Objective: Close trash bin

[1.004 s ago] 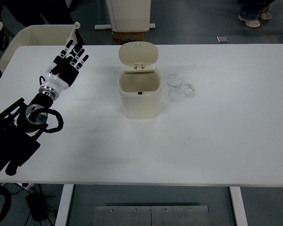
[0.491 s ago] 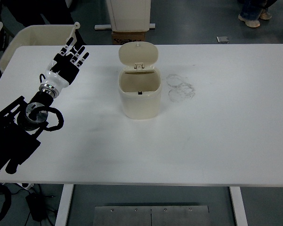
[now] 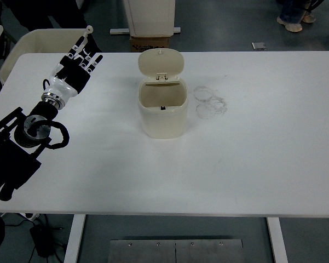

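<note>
From the head view, you had the bin (image 3: 162,112) standing upright near the middle of the worktop (image 3: 263,153), a little toward the far side. Its lid (image 3: 161,64) was swung up and back on the rear hinge, leaning away from you, so the mouth lay open and the inside looked empty. That pose put the lid's inner face toward the camera, which means closing it would likely call for a push from behind or above, tipping it forward and down onto the rim.

Your left hand (image 3: 74,68) hung over the far-left corner of the worktop, well apart from the bin, fingers (image 3: 83,52) stretched out and spread, palm holding nothing. Spread like that, it looked set for a flat push more than a pinch, which suits a hinged lid. The black arm (image 3: 22,148) ran in from the left edge. Your right arm did not show at all.

Faint ring-shaped scuff marks (image 3: 211,101) lay on the worktop just right of the bin; they touched nothing.

No brand, label or writing could be read on the bin, the lid or the hand. A cardboard box (image 3: 151,43) on the floor beyond the far edge showed no legible print either.
</note>
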Robot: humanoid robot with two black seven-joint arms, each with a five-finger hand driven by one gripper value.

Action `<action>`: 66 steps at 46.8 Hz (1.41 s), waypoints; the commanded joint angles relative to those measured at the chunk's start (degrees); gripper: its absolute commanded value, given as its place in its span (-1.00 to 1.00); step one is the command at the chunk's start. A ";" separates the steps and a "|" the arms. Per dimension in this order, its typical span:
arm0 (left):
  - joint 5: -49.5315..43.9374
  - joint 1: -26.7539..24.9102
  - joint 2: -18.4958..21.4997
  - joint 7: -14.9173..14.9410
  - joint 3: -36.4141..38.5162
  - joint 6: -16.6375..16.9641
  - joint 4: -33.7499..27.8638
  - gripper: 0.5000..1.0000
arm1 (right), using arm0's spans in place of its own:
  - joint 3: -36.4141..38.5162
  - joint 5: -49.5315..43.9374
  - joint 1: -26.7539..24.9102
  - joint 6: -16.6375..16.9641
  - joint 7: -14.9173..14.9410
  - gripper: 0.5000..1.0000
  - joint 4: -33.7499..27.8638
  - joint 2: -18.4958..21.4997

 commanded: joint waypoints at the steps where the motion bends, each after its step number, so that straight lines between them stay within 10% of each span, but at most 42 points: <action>1: 0.05 -0.02 0.54 0.76 0.04 0.26 -1.21 1.00 | -0.06 0.04 0.00 -0.03 0.00 0.97 0.00 0.00; 23: 2.68 -1.86 8.36 4.62 2.85 2.45 -10.00 1.00 | 0.03 0.04 0.00 -0.02 0.00 0.97 0.00 0.00; 66: 11.30 -25.50 14.69 7.00 31.85 1.49 -14.13 1.00 | -0.06 -0.05 0.00 -0.02 0.00 0.97 0.00 0.00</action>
